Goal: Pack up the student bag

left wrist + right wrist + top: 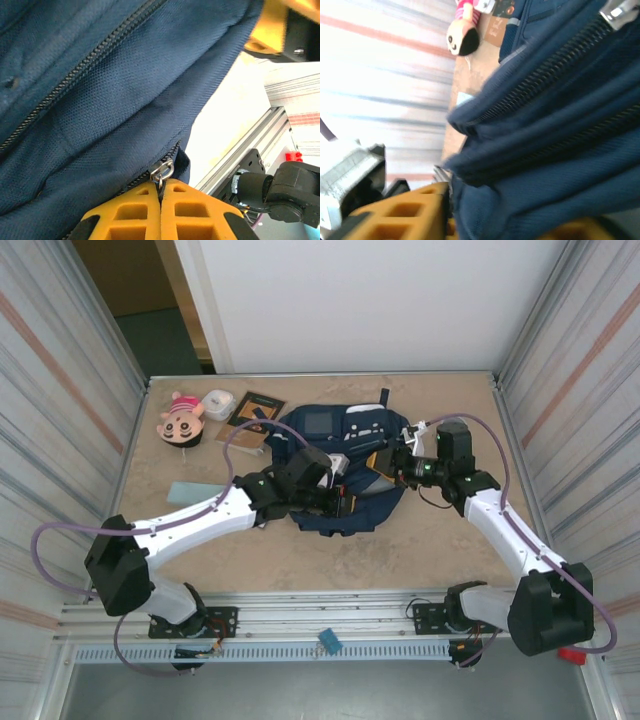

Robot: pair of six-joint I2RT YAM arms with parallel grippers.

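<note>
The student bag point(350, 430) lies slumped in the middle of the surface point(420, 550), a little toward the far edge, with both arms reaching into it. The left tool point(161, 192) has its yellow fingers pressed together on the small metal zipper pull point(162, 172) at the bag's near side, and that is a thin thing to hang on to. If the arm tugs at an angle to the zip line, I'd expect the tab to slide out of the tips. The right tool point(502, 220) has its fingers apart, with a thick fold of blue fabric lying loosely between them (it looks more like resting than pinching). If nothing anchors the bag, a pull on the zipper may drag the whole soft heap toward the near edge, not run the slider. The loose folds beside the teeth could also be caught in the slider and jam it. The two tools sit very near each other over the bag, so a wide swing from either could knock them together. The doll point(182, 418), white box point(218, 403) and book point(253, 410) wait by the far-left corner, just beside the bag, so a dragged bag could shove them about.
</note>
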